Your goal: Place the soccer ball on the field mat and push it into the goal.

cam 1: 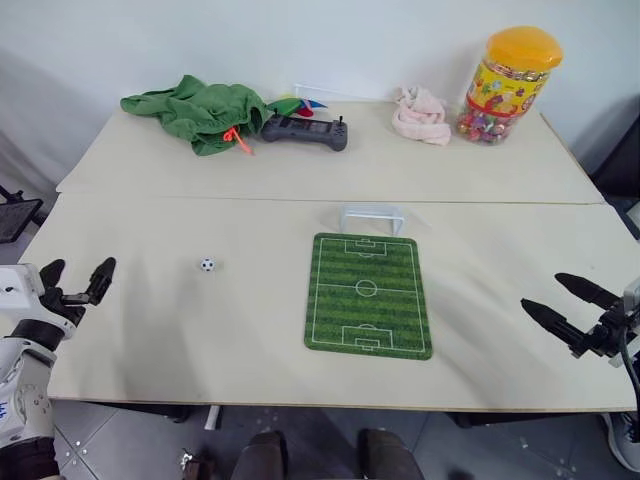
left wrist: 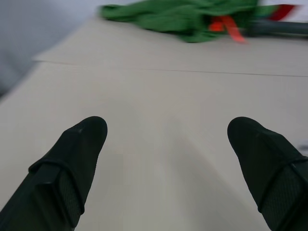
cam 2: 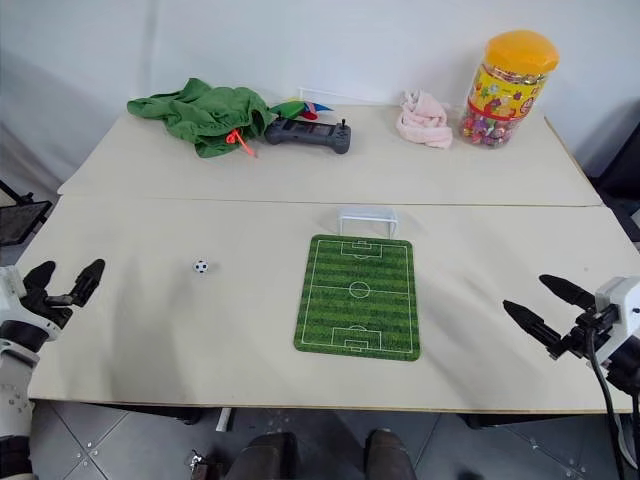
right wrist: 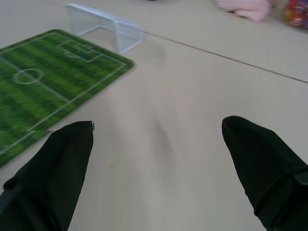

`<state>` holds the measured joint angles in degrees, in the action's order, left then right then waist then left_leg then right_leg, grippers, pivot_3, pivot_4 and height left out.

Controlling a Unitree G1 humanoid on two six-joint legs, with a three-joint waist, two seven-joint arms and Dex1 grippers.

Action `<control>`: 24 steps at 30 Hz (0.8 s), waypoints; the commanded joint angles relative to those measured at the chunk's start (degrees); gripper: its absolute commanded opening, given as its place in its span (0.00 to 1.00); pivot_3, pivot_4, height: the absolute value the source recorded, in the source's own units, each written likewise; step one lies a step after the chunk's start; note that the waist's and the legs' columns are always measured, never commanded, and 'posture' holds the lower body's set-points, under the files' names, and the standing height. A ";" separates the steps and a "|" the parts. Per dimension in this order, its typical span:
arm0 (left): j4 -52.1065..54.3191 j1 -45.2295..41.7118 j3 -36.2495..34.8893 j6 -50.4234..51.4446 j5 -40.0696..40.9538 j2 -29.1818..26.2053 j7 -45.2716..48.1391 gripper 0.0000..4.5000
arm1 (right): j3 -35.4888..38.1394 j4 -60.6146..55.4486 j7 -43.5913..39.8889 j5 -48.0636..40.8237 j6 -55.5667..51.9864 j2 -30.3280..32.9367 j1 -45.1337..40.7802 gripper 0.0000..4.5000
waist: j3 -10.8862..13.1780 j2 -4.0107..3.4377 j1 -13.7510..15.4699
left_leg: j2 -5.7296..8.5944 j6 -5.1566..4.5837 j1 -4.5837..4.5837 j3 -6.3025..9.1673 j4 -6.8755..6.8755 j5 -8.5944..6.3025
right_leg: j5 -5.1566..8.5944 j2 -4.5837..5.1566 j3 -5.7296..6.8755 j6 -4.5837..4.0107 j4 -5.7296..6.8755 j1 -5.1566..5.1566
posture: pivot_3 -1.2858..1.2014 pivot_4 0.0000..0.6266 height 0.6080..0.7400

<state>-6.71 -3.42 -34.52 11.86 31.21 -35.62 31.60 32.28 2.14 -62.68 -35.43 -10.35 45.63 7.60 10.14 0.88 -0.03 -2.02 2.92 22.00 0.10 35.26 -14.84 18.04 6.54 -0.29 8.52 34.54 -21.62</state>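
The tiny soccer ball [cam 1: 207, 265] lies on the bare table, left of the field mat [cam 1: 368, 295]. That green mat with white pitch lines lies flat near the table's middle. The white goal [cam 1: 371, 219] stands at the mat's far end. My left gripper [cam 1: 78, 281] hovers open at the table's left edge, well left of the ball, nothing between its fingers [left wrist: 72, 163]. Over the table's right front edge my right gripper [cam 1: 568, 304] is open and empty, right of the mat [right wrist: 43, 82] and goal [right wrist: 103, 24].
At the back of the table [cam 1: 250, 330] lie a green cloth bundle [cam 1: 195, 112], a dark controller [cam 1: 305, 131], a pink cloth [cam 1: 420, 116] and a candy jar with an orange lid [cam 1: 505, 85]. A seam runs across the table behind the goal.
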 commanded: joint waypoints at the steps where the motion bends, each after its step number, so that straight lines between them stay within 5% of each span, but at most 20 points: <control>1: 6.03 -1.79 4.07 1.78 1.44 -2.46 5.26 1.00 | 0.45 -6.22 -4.39 -2.99 -2.03 2.42 1.17 1.00 | 0.00 -0.01 0.13 | 0.00 0.00 0.00 0.00 0.01 0.00 | 0.00 0.00 0.00 0.00 0.00 0.01 | 0.52 0.24 1.00; 11: -13.61 -16.10 17.77 -3.94 -9.19 -2.35 11.97 1.00 | -2.20 -10.33 -4.21 -2.95 -3.55 1.45 -1.50 1.00 | 0.01 -0.04 -0.01 | 0.01 -0.01 0.00 0.00 0.10 0.01 | 0.00 -0.05 0.00 0.00 0.03 0.00 | 0.52 0.24 1.00; 22: -33.03 -25.67 24.78 -11.63 -16.57 -1.96 18.92 1.00 | 0.83 -15.40 -1.93 -3.65 -4.36 -0.46 4.75 1.00 | 0.02 -0.02 0.21 | 0.01 -0.15 0.15 -0.02 0.41 -0.16 | -0.06 -0.02 0.05 0.13 0.08 -0.03 | 0.52 0.24 1.00; 24: -35.28 -26.88 25.30 -12.70 -17.47 -1.78 19.55 0.91 | 1.17 -15.81 -1.46 -3.74 -4.48 -0.56 5.26 1.00 | 0.02 -0.03 0.20 | 0.01 -0.16 0.14 -0.01 0.55 -0.17 | -0.06 -0.02 0.04 0.14 0.11 0.01 | 0.52 0.24 1.00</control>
<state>-40.29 -29.49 -9.95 0.32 14.76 -37.17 50.49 30.77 -11.69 -64.59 -37.81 -15.08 45.16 12.52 10.15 0.84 0.17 -2.01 2.75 22.14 0.06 35.85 -15.01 17.98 6.53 -0.25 8.66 34.65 -21.60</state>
